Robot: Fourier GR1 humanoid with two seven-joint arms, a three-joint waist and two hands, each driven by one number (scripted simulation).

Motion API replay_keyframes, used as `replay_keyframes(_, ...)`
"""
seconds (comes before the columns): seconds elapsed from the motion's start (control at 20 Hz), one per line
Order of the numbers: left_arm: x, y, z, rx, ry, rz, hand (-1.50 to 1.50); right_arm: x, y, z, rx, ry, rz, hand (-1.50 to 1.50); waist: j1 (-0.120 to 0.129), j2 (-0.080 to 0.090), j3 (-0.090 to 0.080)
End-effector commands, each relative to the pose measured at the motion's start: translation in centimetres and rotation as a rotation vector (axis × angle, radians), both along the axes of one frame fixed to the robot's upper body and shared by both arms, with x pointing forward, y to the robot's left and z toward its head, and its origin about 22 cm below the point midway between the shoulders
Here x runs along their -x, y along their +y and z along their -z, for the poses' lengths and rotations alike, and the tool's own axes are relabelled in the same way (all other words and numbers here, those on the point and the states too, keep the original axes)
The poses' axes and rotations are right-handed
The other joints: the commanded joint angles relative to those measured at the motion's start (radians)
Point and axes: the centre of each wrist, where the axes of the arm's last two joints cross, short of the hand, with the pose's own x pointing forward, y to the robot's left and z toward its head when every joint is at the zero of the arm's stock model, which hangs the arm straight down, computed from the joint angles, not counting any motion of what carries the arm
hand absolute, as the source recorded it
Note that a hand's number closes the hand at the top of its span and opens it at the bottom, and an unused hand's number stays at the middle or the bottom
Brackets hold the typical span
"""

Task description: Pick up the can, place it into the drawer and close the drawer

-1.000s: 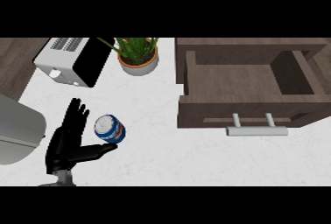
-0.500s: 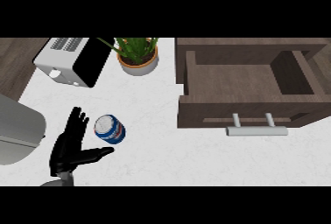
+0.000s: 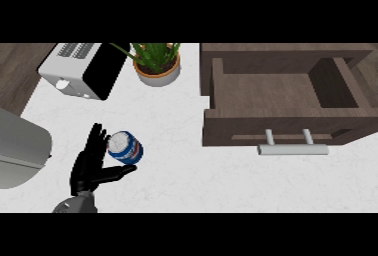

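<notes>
The robot's black left hand (image 3: 92,165) shows at the lower left of the white marble counter (image 3: 192,180), its fingers straight and its thumb spread out, with the blue can with the white top (image 3: 124,147) standing on the counter just beside the fingers, between them and the thumb, and not grasped. Well apart at the right, the dark brown wooden drawer (image 3: 288,100) stands pulled open with its grey bar handle (image 3: 292,149) toward the viewer, while a white and black toaster (image 3: 83,70) and a green potted plant (image 3: 156,62) stand along the far edge
</notes>
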Motion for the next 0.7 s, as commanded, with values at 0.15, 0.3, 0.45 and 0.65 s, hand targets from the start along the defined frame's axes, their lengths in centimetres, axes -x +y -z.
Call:
replay_keyframes(0.15,0.0,0.2,2.1,0.050,0.001,0.021,-1.50,0.9,0.1,0.4,0.018,0.003,-0.003,-1.50,0.001,0.000,0.000)
replay_keyframes(0.3,-1.6,-1.9,1.8,0.078,0.000,-0.007,-1.50,-1.0,-0.9,0.6,0.001,-0.001,0.000,-1.50,0.002,0.000,0.000)
replay_keyframes(0.45,-0.4,1.6,3.1,0.128,-0.018,-0.019,-1.50,1.9,0.2,-0.3,-0.002,0.001,-0.003,-1.50,-0.006,0.001,0.000)
replay_keyframes(0.65,-2.7,-1.9,3.3,0.180,-0.041,0.036,1.50,1.4,-0.2,0.5,-0.014,0.005,-0.027,-1.50,-0.009,0.002,0.000)
